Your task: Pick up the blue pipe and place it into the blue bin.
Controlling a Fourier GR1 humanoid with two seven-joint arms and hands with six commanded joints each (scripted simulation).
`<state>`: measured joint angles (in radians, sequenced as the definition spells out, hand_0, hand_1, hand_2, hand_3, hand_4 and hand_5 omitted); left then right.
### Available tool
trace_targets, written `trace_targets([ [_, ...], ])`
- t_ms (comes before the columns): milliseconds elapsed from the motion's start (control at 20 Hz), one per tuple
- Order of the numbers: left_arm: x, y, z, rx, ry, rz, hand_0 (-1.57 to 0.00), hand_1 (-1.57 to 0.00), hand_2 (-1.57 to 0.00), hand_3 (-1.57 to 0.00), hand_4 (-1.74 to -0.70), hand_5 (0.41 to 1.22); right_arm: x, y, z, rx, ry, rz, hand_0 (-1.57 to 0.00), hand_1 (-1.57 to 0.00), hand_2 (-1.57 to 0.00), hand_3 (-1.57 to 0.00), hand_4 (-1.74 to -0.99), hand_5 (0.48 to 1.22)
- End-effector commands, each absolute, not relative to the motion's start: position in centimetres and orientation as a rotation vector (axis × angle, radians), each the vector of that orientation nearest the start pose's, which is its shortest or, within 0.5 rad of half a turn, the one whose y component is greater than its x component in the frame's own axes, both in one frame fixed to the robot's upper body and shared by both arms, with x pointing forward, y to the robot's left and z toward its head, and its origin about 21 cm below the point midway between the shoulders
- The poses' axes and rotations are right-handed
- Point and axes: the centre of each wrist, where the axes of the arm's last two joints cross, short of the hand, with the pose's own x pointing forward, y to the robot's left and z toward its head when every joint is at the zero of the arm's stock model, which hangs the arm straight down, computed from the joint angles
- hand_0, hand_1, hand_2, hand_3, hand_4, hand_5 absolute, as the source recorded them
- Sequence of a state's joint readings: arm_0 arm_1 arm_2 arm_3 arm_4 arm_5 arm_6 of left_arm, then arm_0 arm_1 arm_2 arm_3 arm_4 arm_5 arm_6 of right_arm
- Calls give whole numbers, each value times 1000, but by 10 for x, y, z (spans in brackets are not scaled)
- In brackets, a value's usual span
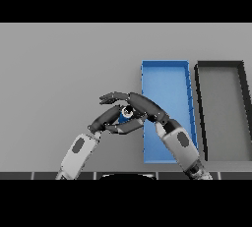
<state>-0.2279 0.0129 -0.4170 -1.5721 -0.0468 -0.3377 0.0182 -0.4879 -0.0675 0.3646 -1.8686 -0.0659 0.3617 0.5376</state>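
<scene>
The blue pipe (123, 116) is small and mostly hidden, showing only as a blue patch with a pale round end between my two hands, just left of the blue bin (166, 76). My right hand (145, 107) reaches in from the lower right over the bin's left wall, with its fingers curled over the top of the pipe. My left hand (103, 119) comes in from the lower left. Its fingers lie fairly straight beneath and beside the pipe, close against the right hand.
The long blue bin stands right of centre, its near end partly covered by my right forearm (179, 145). A black bin (220, 66) of similar shape stands right beside it at the right. Grey table (64, 69) stretches to the left and back.
</scene>
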Motion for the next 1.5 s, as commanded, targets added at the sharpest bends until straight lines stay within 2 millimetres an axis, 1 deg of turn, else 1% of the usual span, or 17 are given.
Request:
trace_targets([
  [0, 265, 108, 46, -540, -1641, -800, -1571, -1571, -1571, -1571, -1595, 1221, 267, -101, 178, 399, -1660, 985, -702, -703, -745, -604, -1406, 500],
  [100, 268, 109, 51, -522, -1654, -794, -1571, -1571, -1571, -1571, -1645, 1221, 267, -95, 182, 428, -1671, 976, -1015, -1015, -1042, -872, -1514, 550],
  [150, 266, 106, 51, -545, -1658, -785, -1571, -1571, -1571, -1511, -1662, 1221, 269, -96, 180, 432, -1660, 969, -1126, -1127, -1148, -953, -1551, 596],
  [200, 268, 107, 52, -581, -1667, -761, -1571, -1571, -1571, -1523, -1677, 1221, 267, -93, 177, 456, -1660, 952, -1215, -1215, -1233, -1021, -1581, 650],
  [300, 270, 109, 52, -622, -1680, -737, -1571, -1571, -1571, -1502, -1699, 1221, 268, -91, 177, 484, -1674, 938, -1343, -1343, -1354, -1186, -1628, 856],
  [350, 268, 107, 50, -629, -1675, -738, -1571, -1571, -1571, -1490, -1707, 1221, 265, -93, 174, 486, -1674, 939, -1389, -1389, -1398, -1250, -1648, 929],
  [450, 268, 107, 49, -623, -1671, -732, -1571, -1571, -1571, -1441, -1718, 1221, 263, -90, 171, 488, -1690, 958, -1454, -1454, -1460, -1357, -1680, 1034],
  [600, 271, 108, 52, -620, -1708, -730, -1571, -1571, -1571, -1433, -1728, 1221, 260, -84, 175, 489, -1715, 965, -1511, -1511, -1514, -1462, -1710, 1125],
  [750, 266, 109, 53, -587, -1705, -736, -1571, -1571, -1571, -1422, -1731, 1221, 258, -86, 174, 487, -1709, 922, -1540, -1540, -1542, -1515, -1725, 1172],
  [850, 271, 112, 52, -540, -1746, -753, -1571, -1571, -1571, -1454, -1724, 1221, 257, -83, 170, 475, -1743, 901, -1551, -1551, -1552, -1535, -1731, 1190],
  [900, 271, 111, 53, -534, -1759, -769, -1462, -1342, -1293, -1166, -1599, 1221, 257, -87, 172, 471, -1761, 898, -1555, -1555, -1556, -1542, -1733, 1196],
  [950, 269, 116, 52, -553, -1757, -792, -1169, -1073, -1034, -933, -1475, 1221, 257, -88, 172, 477, -1778, 898, -1558, -1558, -1559, -1548, -1734, 1201],
  [1000, 270, 117, 51, -578, -1750, -827, -935, -858, -827, -746, -1372, 1221, 254, -85, 174, 473, -1766, 902, -1561, -1561, -1561, -1553, -1736, 1205],
  [1100, 268, 117, 48, -555, -1703, -883, -598, -549, -529, -477, -1206, 1221, 252, -83, 174, 444, -1713, 913, -1565, -1565, -1565, -1559, -1738, 1211],
  [1250, 269, 120, 53, -506, -1665, -886, -306, -281, -270, -244, -1047, 938, 252, -78, 175, 419, -1715, 902, -1568, -1568, -1568, -1565, -1739, 1216],
  [1350, 272, 120, 51, -490, -1639, -869, -195, -179, -173, -156, -996, 770, 253, -81, 175, 410, -1736, 896, -1569, -1569, -1569, -1567, -1740, 1218],
  [1450, 271, 120, 51, -508, -1610, -857, -125, -114, -110, -99, -970, 647, 253, -78, 175, 405, -1728, 898, -1570, -1570, -1570, -1569, -1740, 1219],
])
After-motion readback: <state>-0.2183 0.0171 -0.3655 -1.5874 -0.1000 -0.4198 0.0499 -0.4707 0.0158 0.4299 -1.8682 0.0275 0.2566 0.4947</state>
